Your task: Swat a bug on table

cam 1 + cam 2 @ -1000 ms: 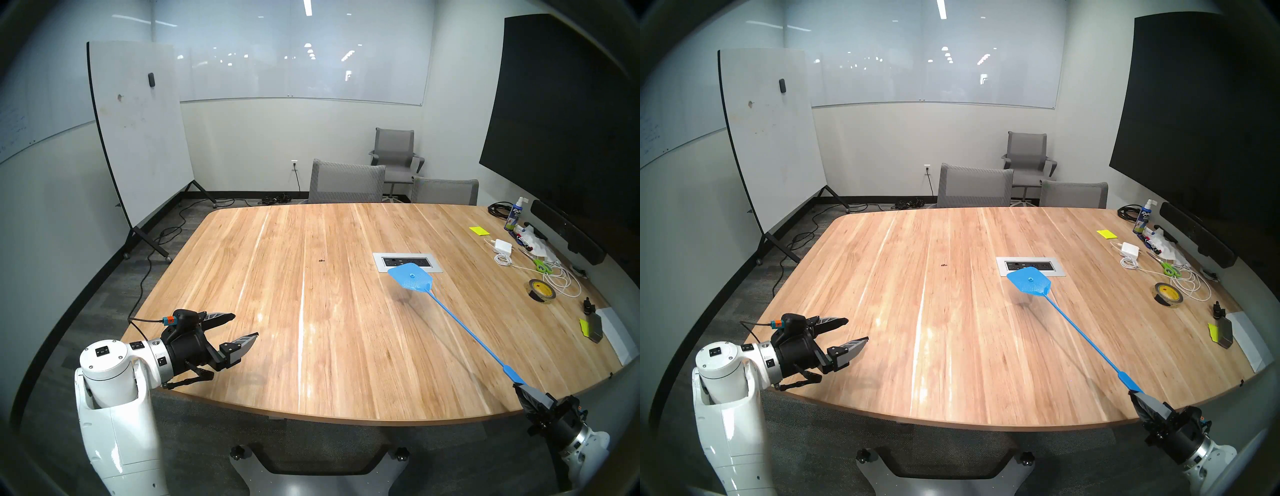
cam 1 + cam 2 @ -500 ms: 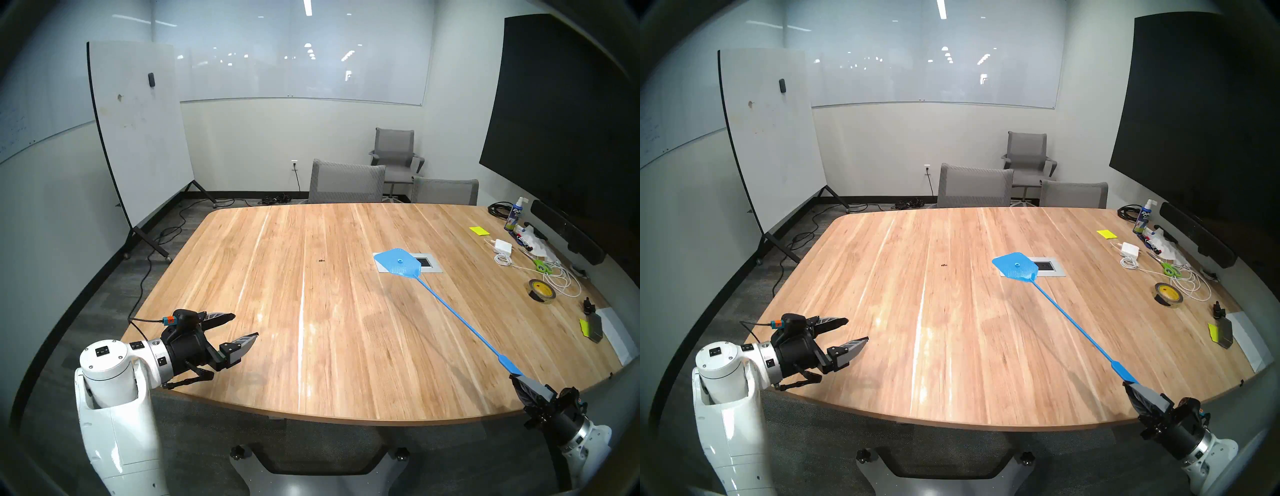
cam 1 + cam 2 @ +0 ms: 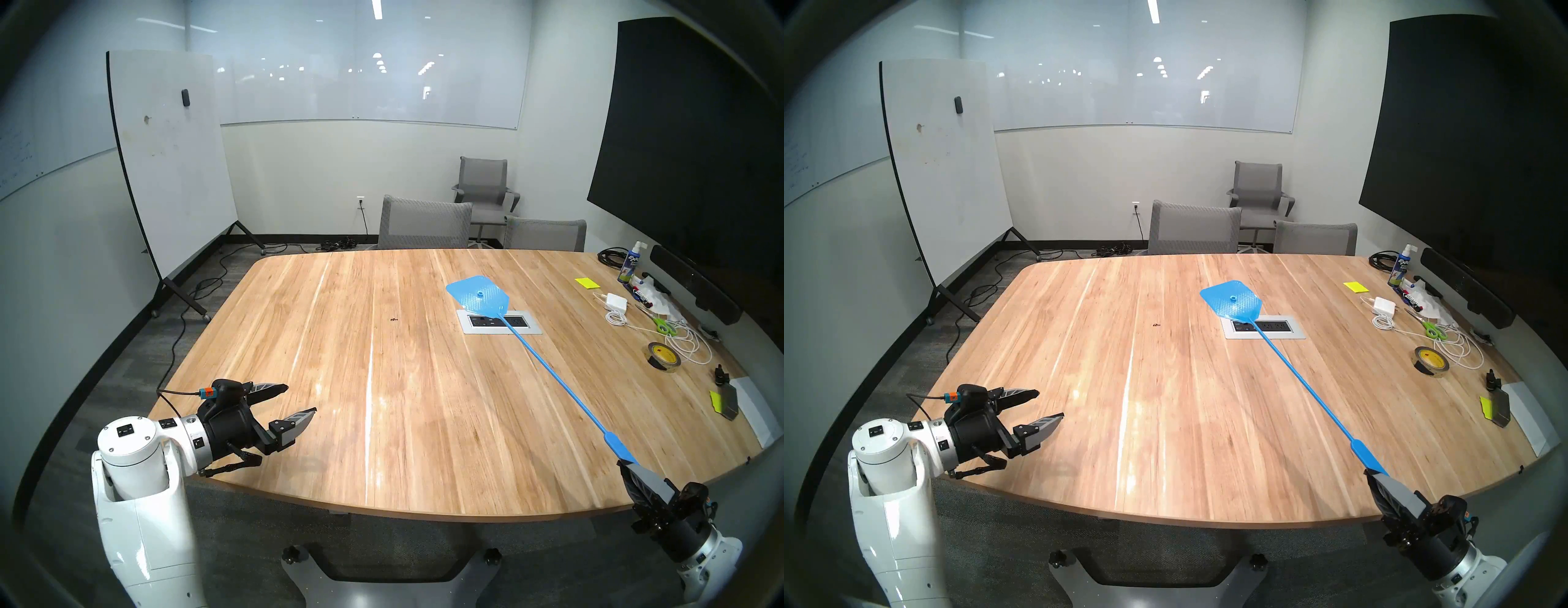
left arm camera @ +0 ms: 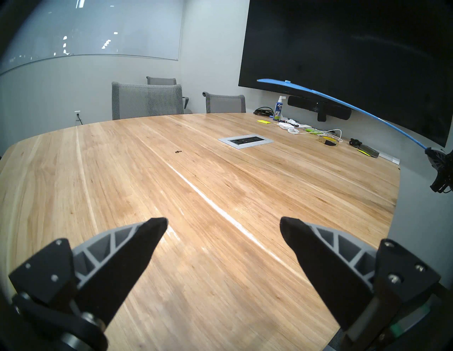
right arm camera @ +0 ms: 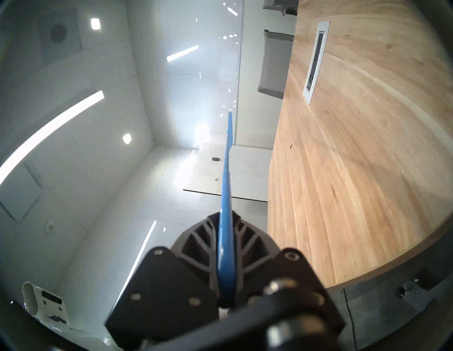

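Lifting the blue swatter higher than a moment ago for a strike, the right hand is clamping its handle while the bug sits mid-bench and the left hand is gaping empty.

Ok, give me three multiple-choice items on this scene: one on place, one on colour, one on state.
1. Where is the bug?
A. on the table, to the left of the outlet panel
B. on the swatter's head
C. beside the tape roll

2. What colour is the fly swatter?
A. green
B. blue
C. red

3. How is the right end effector?
A. open and empty
B. shut on the swatter's handle
C. resting flat on the table

Answers: 1 A, the dark speck lies on bare wood left of the panel; 2 B, head and handle are blue; 3 B, the right wrist view shows fingers clamped on the handle.
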`<move>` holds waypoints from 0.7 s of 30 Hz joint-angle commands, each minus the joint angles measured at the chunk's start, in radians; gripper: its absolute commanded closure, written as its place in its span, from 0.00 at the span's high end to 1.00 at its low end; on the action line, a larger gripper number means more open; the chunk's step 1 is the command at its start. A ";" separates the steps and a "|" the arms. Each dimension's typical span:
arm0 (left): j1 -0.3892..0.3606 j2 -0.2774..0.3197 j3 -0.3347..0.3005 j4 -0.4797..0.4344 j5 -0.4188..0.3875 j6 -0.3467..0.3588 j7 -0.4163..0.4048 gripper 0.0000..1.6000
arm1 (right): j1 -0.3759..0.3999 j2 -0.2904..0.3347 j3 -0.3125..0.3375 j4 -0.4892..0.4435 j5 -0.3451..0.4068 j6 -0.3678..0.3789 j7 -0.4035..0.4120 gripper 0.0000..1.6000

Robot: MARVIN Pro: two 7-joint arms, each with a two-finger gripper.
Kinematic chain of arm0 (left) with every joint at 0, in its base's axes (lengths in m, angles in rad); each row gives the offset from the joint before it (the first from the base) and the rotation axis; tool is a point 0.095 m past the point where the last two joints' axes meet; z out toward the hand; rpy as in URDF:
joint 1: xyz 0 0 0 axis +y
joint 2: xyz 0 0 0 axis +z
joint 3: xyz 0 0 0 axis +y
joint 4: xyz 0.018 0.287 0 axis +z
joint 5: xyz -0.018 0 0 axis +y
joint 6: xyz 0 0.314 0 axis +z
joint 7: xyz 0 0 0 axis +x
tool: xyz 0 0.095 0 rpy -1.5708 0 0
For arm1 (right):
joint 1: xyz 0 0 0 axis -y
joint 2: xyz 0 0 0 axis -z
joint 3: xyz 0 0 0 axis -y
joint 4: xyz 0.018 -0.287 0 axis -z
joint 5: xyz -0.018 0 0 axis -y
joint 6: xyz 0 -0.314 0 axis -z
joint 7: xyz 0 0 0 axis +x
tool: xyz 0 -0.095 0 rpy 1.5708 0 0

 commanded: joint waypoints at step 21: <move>0.001 0.002 0.003 -0.014 -0.005 0.000 0.001 1.00 | 0.044 -0.120 -0.170 -0.150 -0.189 -0.192 0.039 0.00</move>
